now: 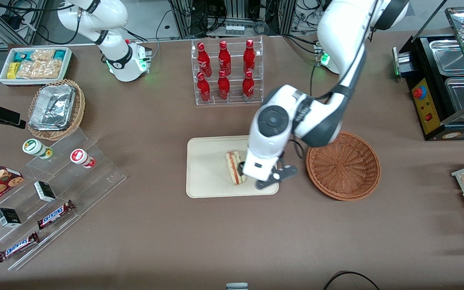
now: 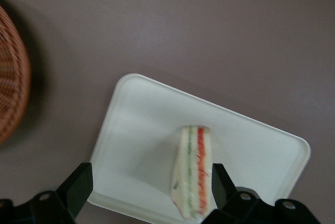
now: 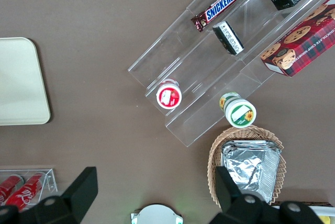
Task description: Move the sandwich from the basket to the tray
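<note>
Fingers (image 2: 78, 185) of the gripper (image 2: 149, 190) are spread wide, and we see none touching the sandwich (image 2: 194, 169). It lies on the tray (image 2: 141, 114). The basket (image 1: 342, 165) beside it holds nothing.

I see a brown cloth-covered tabletop (image 1: 167, 241) under even indoor light. Past its edge farthest from my front camera stand metal frames (image 1: 236, 14) with tangled black cables (image 1: 212, 18).
</note>
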`<state>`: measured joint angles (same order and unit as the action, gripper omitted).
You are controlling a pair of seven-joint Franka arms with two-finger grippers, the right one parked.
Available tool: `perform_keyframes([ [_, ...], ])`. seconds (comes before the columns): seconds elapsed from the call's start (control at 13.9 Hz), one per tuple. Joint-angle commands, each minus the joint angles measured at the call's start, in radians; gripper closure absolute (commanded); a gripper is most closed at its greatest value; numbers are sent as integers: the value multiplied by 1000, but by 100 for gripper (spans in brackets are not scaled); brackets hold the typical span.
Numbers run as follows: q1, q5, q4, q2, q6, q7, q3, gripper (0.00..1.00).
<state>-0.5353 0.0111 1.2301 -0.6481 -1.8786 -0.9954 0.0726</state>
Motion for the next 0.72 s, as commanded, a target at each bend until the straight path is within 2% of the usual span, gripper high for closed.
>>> perform_keyframes([
  [0.0, 72, 4, 113, 111, 35, 131, 6, 0],
  [0.43, 228, -6, 314, 286, 42, 441, 7, 0],
  [0.65, 284, -7, 353, 361, 111, 569, 7, 0],
])
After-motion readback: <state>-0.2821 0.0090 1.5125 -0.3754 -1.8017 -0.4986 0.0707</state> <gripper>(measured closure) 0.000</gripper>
